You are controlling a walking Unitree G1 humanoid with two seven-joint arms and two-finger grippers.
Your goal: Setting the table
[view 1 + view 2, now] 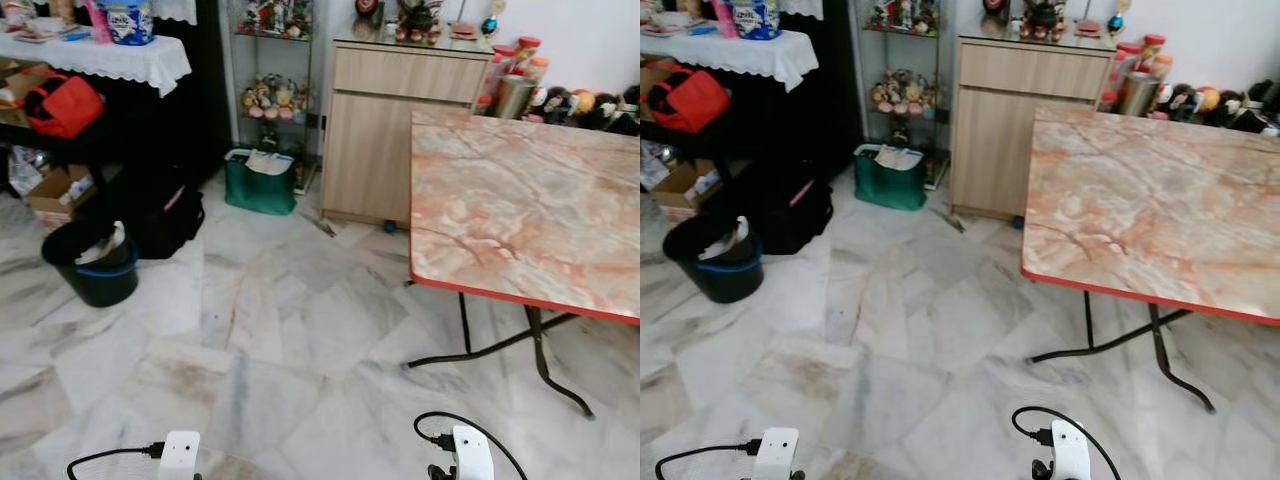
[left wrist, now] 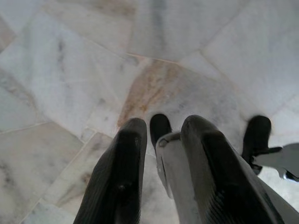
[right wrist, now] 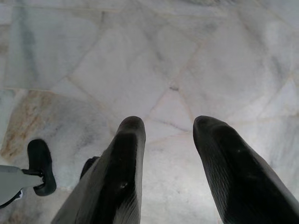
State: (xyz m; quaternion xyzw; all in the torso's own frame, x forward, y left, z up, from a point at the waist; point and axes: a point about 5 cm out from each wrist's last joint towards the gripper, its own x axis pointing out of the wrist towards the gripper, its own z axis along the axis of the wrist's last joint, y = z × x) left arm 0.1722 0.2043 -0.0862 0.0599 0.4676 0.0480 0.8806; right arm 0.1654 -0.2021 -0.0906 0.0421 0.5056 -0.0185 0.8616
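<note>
Both arms hung low over the marble floor. The left gripper and the right gripper each had fingers spread apart, pinching nothing. The pink marbled table stood ahead and to the right of the right gripper, a wooden cabinet beyond it.

Pale marble floor is running across the room. Pink marble-look table on black folding legs is standing at right. Wooden cabinet is sitting against the white wall, glass shelf beside it, black bucket at left.
</note>
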